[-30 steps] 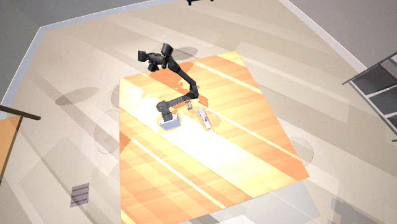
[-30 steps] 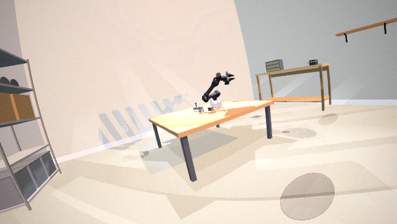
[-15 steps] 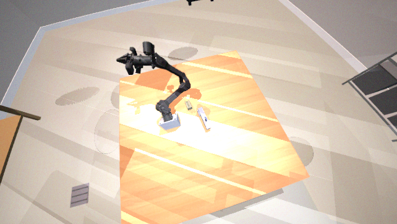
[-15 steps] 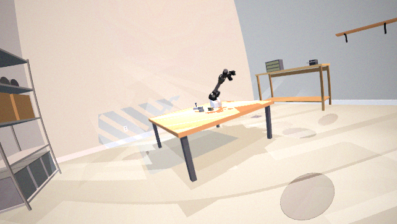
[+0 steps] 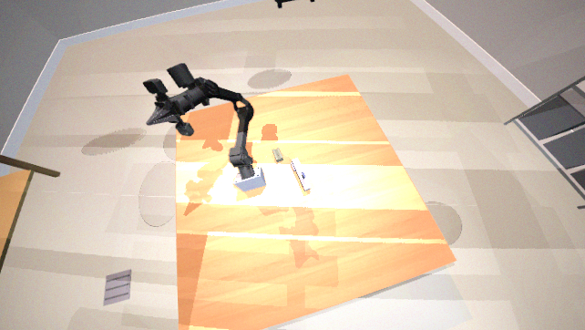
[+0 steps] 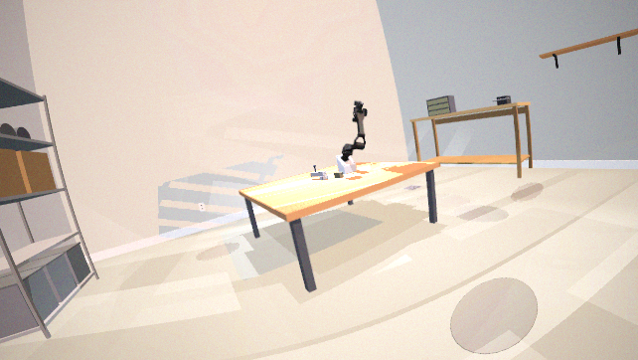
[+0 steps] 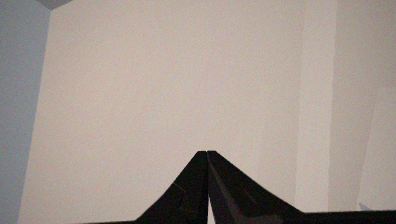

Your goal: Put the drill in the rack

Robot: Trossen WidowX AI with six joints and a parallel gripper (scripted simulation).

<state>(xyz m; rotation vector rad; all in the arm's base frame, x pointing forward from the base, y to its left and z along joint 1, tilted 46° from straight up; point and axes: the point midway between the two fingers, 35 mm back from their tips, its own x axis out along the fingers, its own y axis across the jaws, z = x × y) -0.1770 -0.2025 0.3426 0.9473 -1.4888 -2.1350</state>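
Wooden workbench (image 6: pixel 472 112) by gray wall.

Room: pinkish-beige wall (image 6: pixel 209 75) (image 7: pixel 165 90) meeting a blue-grey wall (image 6: pixel 462 60) (image 7: pixel 22 100); pale floor (image 6: pixel 378 318) (image 5: pixel 364 46); orange wooden table (image 5: pixel 364 228) (image 6: pixel 293 211) under bright light bands; wooden workbench (image 6: pixel 518 144) beyond; metal shelf unit (image 6: pixel 64 189) opposite.

Workshop with workbench (image 6: pixel 471 112), shelving (image 6: pixel 63 189).

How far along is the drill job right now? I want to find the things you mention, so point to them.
Nothing looks done: the end effector (image 5: pixel 149 122) (image 7: pixel 206 159) is shut with nothing between its fingers, raised away from the small pale fixture (image 5: pixel 300 175) on the table (image 5: pixel 364 228) (image 6: pixel 328 191). Pressing, pulling and racking seem left, though the key's state is too small to tell.
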